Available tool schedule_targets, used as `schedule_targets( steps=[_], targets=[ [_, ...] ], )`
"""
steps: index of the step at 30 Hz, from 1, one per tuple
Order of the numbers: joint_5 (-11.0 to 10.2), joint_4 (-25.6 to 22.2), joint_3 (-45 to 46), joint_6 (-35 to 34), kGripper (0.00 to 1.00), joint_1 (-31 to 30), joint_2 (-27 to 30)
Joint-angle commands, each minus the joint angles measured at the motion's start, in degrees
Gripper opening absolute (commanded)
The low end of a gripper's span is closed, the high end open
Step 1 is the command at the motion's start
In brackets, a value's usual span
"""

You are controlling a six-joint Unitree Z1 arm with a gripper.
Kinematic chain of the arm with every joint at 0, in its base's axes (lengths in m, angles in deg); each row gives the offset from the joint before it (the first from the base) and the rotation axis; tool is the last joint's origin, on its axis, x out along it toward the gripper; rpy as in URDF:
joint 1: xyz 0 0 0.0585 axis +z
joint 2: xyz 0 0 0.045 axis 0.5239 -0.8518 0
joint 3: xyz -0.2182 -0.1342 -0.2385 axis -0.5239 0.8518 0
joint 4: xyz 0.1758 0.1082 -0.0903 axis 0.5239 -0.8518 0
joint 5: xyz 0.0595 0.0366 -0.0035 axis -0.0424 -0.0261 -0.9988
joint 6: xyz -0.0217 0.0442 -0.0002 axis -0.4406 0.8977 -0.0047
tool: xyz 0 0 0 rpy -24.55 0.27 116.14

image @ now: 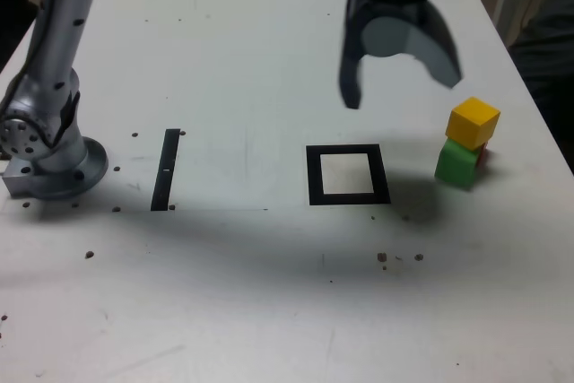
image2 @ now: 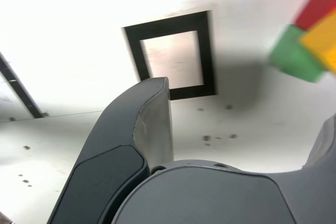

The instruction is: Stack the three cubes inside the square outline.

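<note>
yellow tops the cluster: the yellow cube [image: 473,123] sits on the green cube [image: 457,164] and seems to lean across the red cube [image: 484,156], of which only a sliver shows behind. all three lie on the worktop [image: 269,311] well apart from the square outline [image: 348,175], off toward the exterior view's right, and nothing stands inside the border. the fingers [image: 401,69] are spread wide and hold nothing, hanging above the worktop between the outline and the cubes — though how high is hard to judge. from them the yellow cube lies lower and toward the exterior view's right, so the coming move probably turns on that sideways shift, then a descent. with one arm, there is no question of which is nearer. the yellow cube has no long axis to speak of; in the exterior view one upright edge faces roughly toward the camera — its sides run askew to the outline's, so the fingers likely need some turning to meet two flat faces squarely.
</note>
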Motion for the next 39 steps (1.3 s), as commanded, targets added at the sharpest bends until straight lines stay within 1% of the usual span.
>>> schedule_targets(
  steps=[1, 6, 14, 19, 25, 32, 39],
  targets=[
    [0.21, -1.21, -4.51, 0.10, 0.99, 0.12, -2.12],
    [0.84, -2.73, -12.37, 0.12, 0.99, 0.12, -6.05],
    [1.44, -3.22, -24.00, 0.21, 0.99, 0.12, -11.49],
    [1.35, -3.01, -29.96, 0.52, 0.99, 0.12, -14.11],
    [0.77, -1.86, -36.89, 1.78, 0.99, 0.23, -17.68],
    [1.32, 0.32, -39.19, 2.13, 0.99, 1.13, -20.90],
    [2.35, 2.50, -42.06, 2.84, 0.99, 1.87, -23.49]
  ],
)
